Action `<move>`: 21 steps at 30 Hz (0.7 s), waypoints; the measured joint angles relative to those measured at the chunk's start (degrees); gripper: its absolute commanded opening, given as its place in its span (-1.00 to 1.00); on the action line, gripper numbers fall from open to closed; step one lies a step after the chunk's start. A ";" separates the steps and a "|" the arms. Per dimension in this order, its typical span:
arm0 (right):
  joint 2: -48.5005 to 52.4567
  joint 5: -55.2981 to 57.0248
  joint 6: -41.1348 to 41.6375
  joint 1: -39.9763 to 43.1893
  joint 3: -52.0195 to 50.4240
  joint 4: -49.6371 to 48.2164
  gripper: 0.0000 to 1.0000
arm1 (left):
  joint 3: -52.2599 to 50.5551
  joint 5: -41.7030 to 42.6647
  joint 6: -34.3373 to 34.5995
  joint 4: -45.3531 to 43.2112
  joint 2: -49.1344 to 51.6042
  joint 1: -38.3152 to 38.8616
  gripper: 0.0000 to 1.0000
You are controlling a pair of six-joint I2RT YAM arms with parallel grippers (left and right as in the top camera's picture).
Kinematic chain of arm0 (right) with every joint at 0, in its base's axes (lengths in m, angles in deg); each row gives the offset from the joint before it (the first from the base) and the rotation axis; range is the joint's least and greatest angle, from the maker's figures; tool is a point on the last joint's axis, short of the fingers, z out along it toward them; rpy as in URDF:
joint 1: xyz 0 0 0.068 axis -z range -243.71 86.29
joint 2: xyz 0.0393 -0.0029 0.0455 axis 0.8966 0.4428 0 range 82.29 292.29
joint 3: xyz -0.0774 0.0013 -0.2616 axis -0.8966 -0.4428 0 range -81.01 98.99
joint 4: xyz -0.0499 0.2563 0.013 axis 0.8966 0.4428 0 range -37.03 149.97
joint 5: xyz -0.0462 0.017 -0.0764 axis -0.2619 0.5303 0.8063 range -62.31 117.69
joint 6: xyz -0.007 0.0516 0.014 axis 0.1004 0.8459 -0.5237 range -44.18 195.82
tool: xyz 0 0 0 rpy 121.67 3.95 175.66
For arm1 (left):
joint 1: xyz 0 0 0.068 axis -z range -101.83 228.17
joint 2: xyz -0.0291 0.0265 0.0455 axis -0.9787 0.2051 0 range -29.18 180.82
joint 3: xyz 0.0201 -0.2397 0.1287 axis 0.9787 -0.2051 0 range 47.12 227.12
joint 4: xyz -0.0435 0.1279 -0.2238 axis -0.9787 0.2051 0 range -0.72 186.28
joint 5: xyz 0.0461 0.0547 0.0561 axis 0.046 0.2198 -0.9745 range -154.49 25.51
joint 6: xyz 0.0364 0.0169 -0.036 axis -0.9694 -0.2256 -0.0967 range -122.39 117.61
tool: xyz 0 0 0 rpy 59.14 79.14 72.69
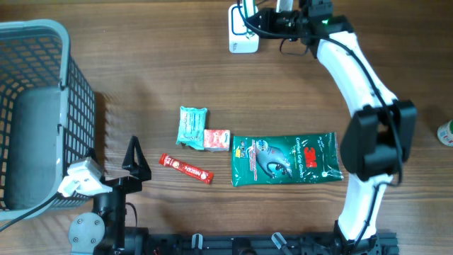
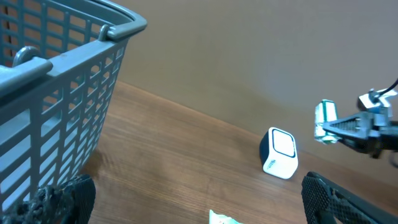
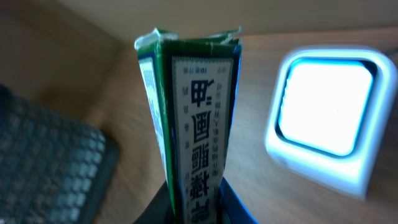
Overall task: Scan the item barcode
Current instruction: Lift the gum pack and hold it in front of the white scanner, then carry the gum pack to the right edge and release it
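Observation:
My right gripper (image 3: 198,210) is shut on a narrow green and white box (image 3: 196,106) printed with black characters, held upright. The box stands just left of the white scanner's (image 3: 326,112) lit window. From above, the right gripper (image 1: 260,20) is at the table's far edge beside the scanner (image 1: 243,34). The left wrist view shows the box (image 2: 324,121) hanging in the air to the right of the scanner (image 2: 280,152). At the near left, by the basket, my left gripper (image 1: 113,168) stands open with nothing between its fingers (image 2: 57,200).
A grey basket (image 1: 42,42) fills the left side. In the middle lie a teal packet (image 1: 192,126), a small red and white packet (image 1: 216,139), a red stick pack (image 1: 186,168) and a green glove package (image 1: 287,159). A bottle (image 1: 446,133) shows at the right edge.

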 measured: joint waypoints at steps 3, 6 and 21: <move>5.44 -5.09 6.58 0.24 -0.07 -9.70 -0.91 | 0.00 0.00 0.00 0.04 0.00 0.00 0.98; 8.50 -6.36 11.56 0.11 -0.07 -12.59 -0.91 | 0.00 0.00 0.00 0.02 0.00 0.00 1.00; 9.62 3.04 13.60 0.63 -0.04 -7.54 -0.91 | 0.00 0.00 0.00 0.02 0.00 0.00 1.00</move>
